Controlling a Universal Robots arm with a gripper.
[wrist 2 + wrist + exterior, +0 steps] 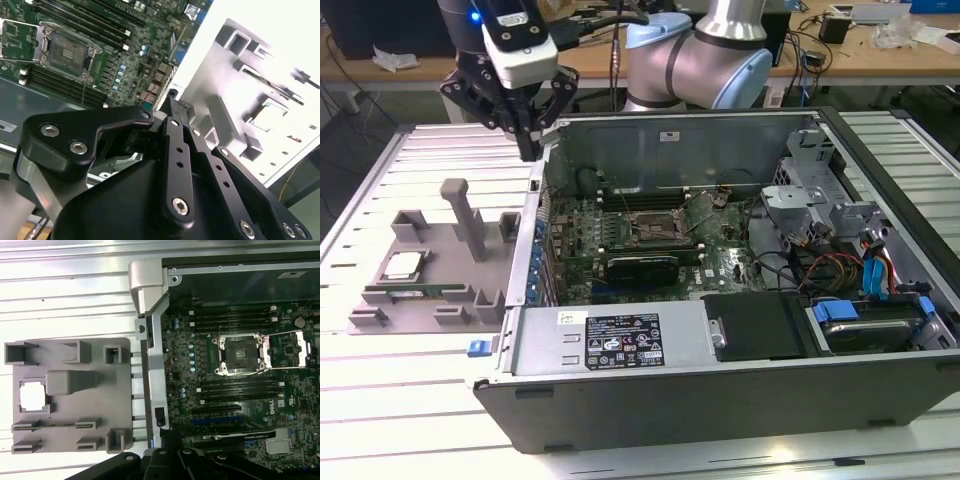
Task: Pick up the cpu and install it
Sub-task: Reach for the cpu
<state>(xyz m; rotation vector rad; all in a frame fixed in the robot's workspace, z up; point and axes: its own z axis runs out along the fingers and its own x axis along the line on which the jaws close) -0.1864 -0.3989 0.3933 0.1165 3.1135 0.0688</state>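
Silver square cpu [402, 265] lies in grey plastic tray [435, 250]; black metal fingers [528, 140] closed, empty.

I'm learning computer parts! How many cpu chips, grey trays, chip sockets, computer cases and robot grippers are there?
cpu: 1
grey tray: 1
socket: 1
computer case: 1
gripper: 1
Total: 5

The first wrist view's edge cuts off the pincer [171, 452].
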